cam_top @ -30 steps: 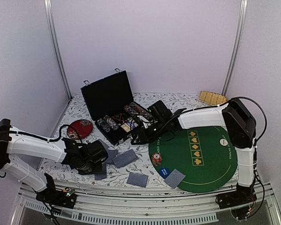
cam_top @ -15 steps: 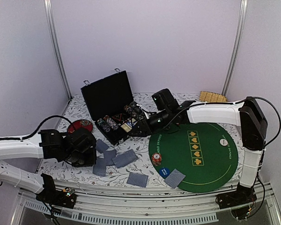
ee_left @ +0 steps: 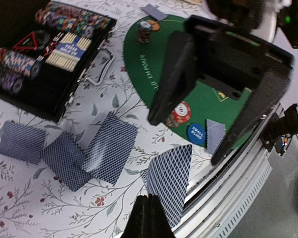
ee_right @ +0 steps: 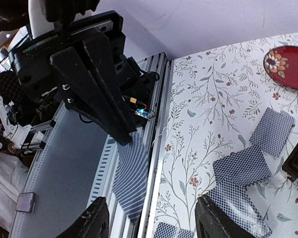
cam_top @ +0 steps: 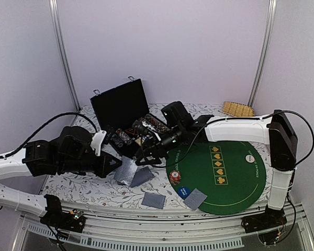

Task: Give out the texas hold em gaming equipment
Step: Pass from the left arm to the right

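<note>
Left gripper (ee_left: 148, 210) is clamped tight on the bottom edge of one blue-backed playing card (ee_left: 170, 181), holding it up over the near edge of the floral tablecloth (ee_left: 120, 101). Right gripper (ee_right: 154, 213) faces it, jaws spread, gripping nothing, the card just ahead. Three more cards (ee_left: 64, 148) lie overlapping beside the black case (ee_left: 39, 99).

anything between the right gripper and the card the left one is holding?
Nothing visible. The card is held in the air, pinched at one edge by the left gripper. The right gripper faces it with jaws open and only air between them. The other cards lie flat below, out of the path.
</note>
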